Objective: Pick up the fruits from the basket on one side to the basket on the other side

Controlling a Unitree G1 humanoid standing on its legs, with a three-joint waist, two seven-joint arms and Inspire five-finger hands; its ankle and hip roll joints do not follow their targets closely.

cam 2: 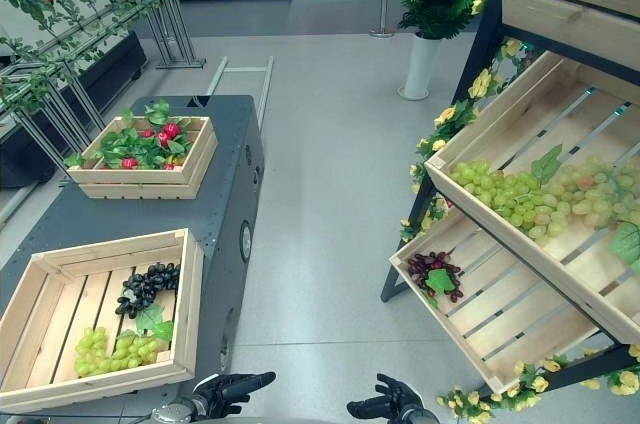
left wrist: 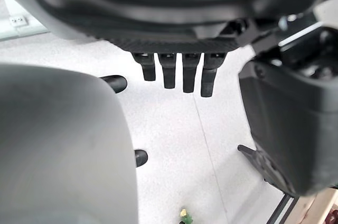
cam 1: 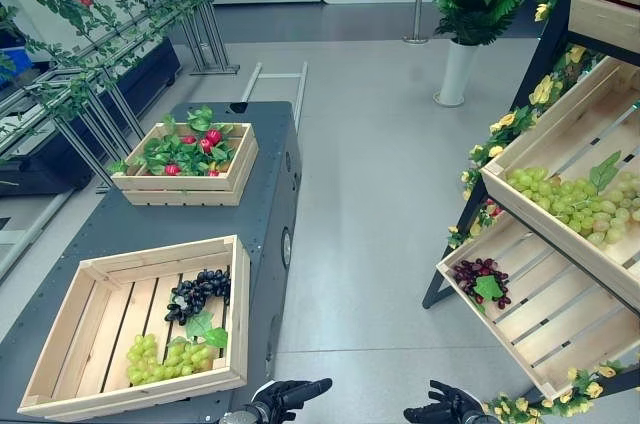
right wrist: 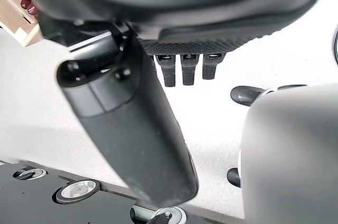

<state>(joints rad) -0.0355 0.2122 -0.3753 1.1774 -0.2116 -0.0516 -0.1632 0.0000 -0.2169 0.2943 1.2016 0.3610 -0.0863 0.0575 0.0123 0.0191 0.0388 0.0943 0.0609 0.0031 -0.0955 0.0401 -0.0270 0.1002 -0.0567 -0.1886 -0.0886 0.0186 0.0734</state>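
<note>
A wooden crate (cam 1: 100, 269) at the near end of a dark table (cam 1: 150, 219) holds a bunch of black grapes (cam 1: 198, 294) and green grapes (cam 1: 165, 359). On the slanted shelf to the right, the upper crate (cam 1: 560, 124) carries green grapes (cam 1: 575, 199). The lower crate (cam 1: 560, 319) has a dark red bunch (cam 1: 478, 274). My left hand (cam 1: 285, 396) and right hand (cam 1: 445, 406) hover at about table height between table and shelf. Both are open with nothing in them, their fingers (left wrist: 179, 73) (right wrist: 185, 68) relaxed.
A second crate (cam 1: 185, 189) with red fruits (cam 1: 210, 139) and leaves sits at the table's far end. A potted plant (cam 1: 470, 4) stands behind the shelf. Yellow flowers (cam 1: 545, 92) trim the shelf frame. Grey floor (cam 1: 370, 194) separates table and shelf.
</note>
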